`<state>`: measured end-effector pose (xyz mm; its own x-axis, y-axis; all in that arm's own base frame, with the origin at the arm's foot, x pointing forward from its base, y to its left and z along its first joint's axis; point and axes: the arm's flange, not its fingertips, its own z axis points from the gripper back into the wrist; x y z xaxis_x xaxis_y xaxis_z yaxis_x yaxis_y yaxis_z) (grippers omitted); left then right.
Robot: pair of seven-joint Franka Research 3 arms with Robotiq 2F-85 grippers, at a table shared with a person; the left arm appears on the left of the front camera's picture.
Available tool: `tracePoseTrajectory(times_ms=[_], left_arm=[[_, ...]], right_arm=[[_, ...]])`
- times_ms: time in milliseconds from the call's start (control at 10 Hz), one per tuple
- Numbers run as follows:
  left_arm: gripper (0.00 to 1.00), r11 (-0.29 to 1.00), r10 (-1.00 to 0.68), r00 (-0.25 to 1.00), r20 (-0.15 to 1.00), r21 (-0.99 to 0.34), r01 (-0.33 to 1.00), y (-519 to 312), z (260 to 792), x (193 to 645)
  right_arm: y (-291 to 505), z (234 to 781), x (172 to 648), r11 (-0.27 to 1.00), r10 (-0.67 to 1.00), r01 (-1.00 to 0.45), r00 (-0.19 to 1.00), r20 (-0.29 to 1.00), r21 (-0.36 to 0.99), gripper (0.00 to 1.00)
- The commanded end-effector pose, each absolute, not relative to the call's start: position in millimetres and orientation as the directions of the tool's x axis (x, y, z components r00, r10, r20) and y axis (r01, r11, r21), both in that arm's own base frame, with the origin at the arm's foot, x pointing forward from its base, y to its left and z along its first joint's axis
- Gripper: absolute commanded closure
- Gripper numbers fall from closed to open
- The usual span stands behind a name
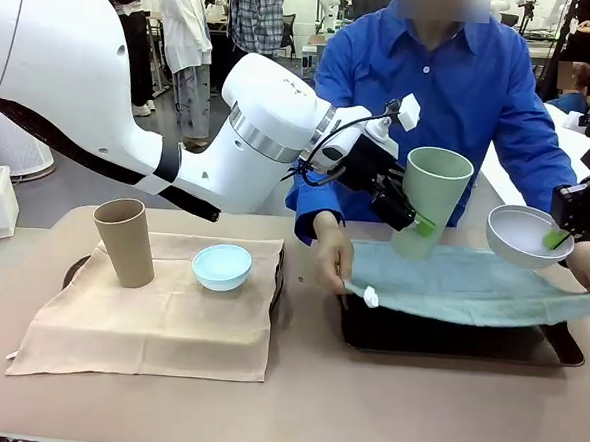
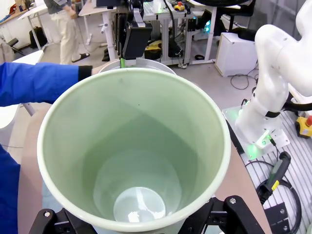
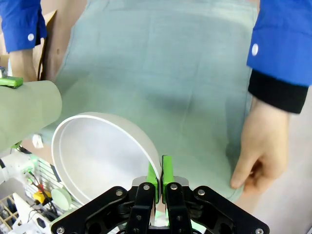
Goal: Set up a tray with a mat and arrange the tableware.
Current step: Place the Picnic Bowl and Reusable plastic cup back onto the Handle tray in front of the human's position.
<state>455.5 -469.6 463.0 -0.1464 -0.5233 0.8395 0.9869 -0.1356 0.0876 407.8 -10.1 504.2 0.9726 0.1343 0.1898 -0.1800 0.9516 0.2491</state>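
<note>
Mint green tumbler [image 1: 432, 194] clasped in the widely spread left hand [image 1: 415, 220] above the mat [image 1: 471, 284], white bowl [image 1: 527, 235] rim pinched by the pressed-together right hand [image 1: 557, 237].

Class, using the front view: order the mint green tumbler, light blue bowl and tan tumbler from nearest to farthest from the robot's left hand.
1. Mint green tumbler: held in the left hand, above the teal mat.
2. Light blue bowl: on the beige mat, toward its right side.
3. Tan tumbler: on the beige mat's left side.
</note>
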Motion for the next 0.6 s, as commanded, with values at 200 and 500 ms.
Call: tracePoseTrajectory(times_ms=[200, 500], left_arm=[[1.0, -0.151, -0.516, -0.162, 0.841, 0.097, 0.984, -470.5, 465.3, 455.7], [1.0, -0.151, -0.516, -0.162, 0.841, 0.097, 0.984, -470.5, 465.3, 455.7]], right_arm=[[-8.8, 504.5, 406.7, 0.953, 0.136, -0.181, 0.972, 0.191, 0.243, 1.0], [-8.8, 504.5, 406.7, 0.953, 0.136, -0.181, 0.972, 0.191, 0.243, 1.0]])
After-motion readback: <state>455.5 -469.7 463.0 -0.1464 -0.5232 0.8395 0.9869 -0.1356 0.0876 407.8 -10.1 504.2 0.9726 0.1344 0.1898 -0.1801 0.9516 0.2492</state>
